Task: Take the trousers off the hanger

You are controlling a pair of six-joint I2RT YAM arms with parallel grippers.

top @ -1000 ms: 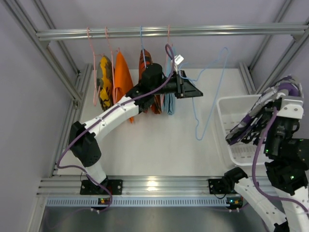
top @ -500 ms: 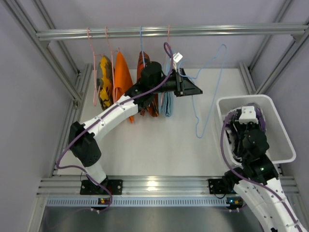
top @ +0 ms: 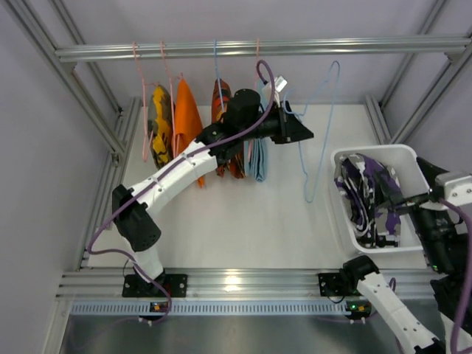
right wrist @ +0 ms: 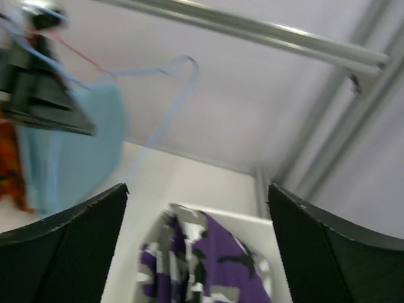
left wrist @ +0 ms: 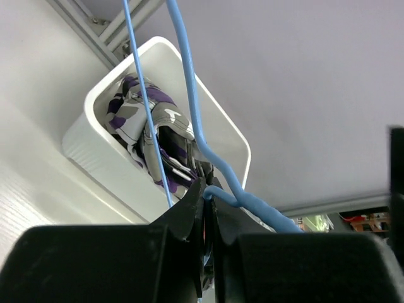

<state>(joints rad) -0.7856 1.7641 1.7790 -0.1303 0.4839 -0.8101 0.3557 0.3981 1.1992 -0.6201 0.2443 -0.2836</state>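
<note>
The purple, white and grey camouflage trousers (top: 372, 198) lie crumpled inside the white basket (top: 369, 150) at the right, off the hanger. They also show in the left wrist view as trousers (left wrist: 151, 126) and, blurred, in the right wrist view as trousers (right wrist: 214, 268). The light-blue wire hanger (top: 328, 133) is bare and hangs tilted in the air. My left gripper (top: 308, 137) is shut on its wire; the pinch is plain at the left gripper (left wrist: 209, 190) on the hanger (left wrist: 189, 95). My right gripper (right wrist: 197, 189) stands wide open and empty above the basket.
A metal rail (top: 258, 49) crosses the back, carrying pink hangers with a yellow-black garment (top: 160, 125), an orange one (top: 188, 114) and a plain light-blue one (top: 257, 158). Frame posts run along both sides. The basket wall (left wrist: 95, 151) stands by the right frame.
My right gripper has opened and let go of the trousers, which now lie in the basket; that arm drew back to the right. The left gripper with the hanger moved slightly.
</note>
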